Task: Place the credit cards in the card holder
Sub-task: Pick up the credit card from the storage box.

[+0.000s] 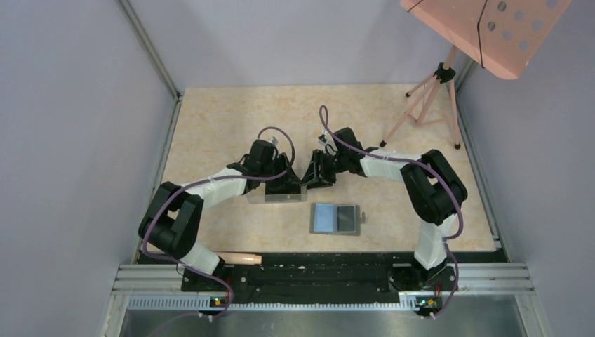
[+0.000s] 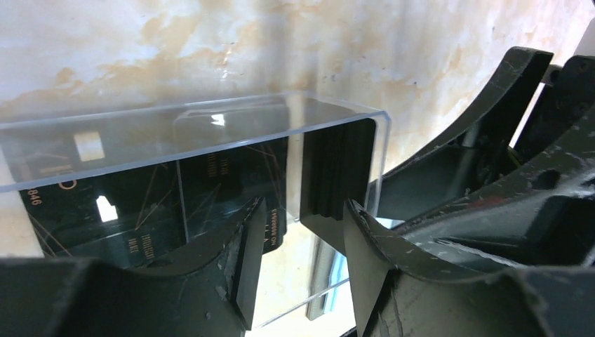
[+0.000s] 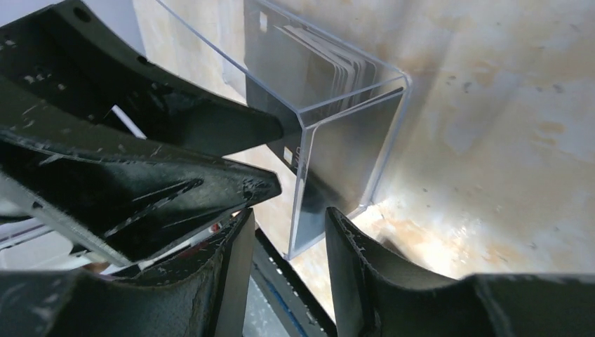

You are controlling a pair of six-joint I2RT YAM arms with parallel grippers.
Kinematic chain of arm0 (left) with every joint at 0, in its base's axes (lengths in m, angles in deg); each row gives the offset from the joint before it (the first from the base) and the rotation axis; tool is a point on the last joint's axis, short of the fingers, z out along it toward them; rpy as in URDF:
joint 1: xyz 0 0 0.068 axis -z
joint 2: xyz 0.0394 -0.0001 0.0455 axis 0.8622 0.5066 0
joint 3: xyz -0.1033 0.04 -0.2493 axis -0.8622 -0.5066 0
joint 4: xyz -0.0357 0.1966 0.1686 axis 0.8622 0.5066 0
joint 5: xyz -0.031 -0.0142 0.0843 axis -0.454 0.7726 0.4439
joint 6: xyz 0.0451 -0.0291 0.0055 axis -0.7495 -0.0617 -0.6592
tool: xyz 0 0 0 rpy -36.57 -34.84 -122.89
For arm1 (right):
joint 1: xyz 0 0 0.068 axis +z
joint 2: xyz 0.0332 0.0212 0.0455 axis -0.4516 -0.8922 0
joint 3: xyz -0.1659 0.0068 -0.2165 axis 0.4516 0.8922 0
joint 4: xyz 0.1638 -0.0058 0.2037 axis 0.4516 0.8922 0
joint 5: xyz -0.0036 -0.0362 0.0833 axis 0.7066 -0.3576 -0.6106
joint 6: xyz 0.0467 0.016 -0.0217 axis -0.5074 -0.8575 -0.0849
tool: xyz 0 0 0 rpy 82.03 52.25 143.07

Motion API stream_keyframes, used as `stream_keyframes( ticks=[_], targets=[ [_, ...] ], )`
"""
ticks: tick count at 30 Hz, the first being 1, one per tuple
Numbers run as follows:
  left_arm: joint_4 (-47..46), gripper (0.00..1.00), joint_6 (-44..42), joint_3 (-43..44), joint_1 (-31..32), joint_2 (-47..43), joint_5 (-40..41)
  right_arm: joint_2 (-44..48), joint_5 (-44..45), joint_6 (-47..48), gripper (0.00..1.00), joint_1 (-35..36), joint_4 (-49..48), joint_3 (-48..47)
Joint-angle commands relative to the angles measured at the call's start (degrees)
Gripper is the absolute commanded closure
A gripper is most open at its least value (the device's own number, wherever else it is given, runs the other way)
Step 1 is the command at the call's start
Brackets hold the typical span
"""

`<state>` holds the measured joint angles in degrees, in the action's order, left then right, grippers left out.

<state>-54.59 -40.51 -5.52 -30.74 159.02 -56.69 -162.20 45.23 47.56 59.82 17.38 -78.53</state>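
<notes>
My right tool (image 3: 288,210) stands released. Its jaws straddle the end wall of the clear box (image 3: 351,133) with a gap on each side, so nothing is grasped. My left tool (image 2: 305,203) straddles the same end of the box from the other side; I cannot tell whether its jaws press the walls. I judge that it is placed there to steady the box while the right tool reaches for a card. The credit cards (image 2: 330,168) sit inside the box, directly ahead of both tools, near that end. The card holder (image 1: 335,219) lies spread open on the surface (image 1: 231,119), behind the right tool toward the arm bases and apart from the box, positioned to receive cards.
</notes>
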Motion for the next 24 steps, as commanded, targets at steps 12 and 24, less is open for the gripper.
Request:
stream_keyframes(
  ticks=[12, 24],
  targets=[
    [-16.1, 0.49, 5.6, -5.4, -2.7, 1.5, -11.6, 1.1, -5.1, -10.6, 0.58, 1.4, -22.2, 5.3],
    [-12.9, 0.47, 4.3, -5.8, -2.9, -3.6, -8.0, 2.9, -2.8, -6.6, 0.58, 1.3, -16.0, 4.2]
  ],
)
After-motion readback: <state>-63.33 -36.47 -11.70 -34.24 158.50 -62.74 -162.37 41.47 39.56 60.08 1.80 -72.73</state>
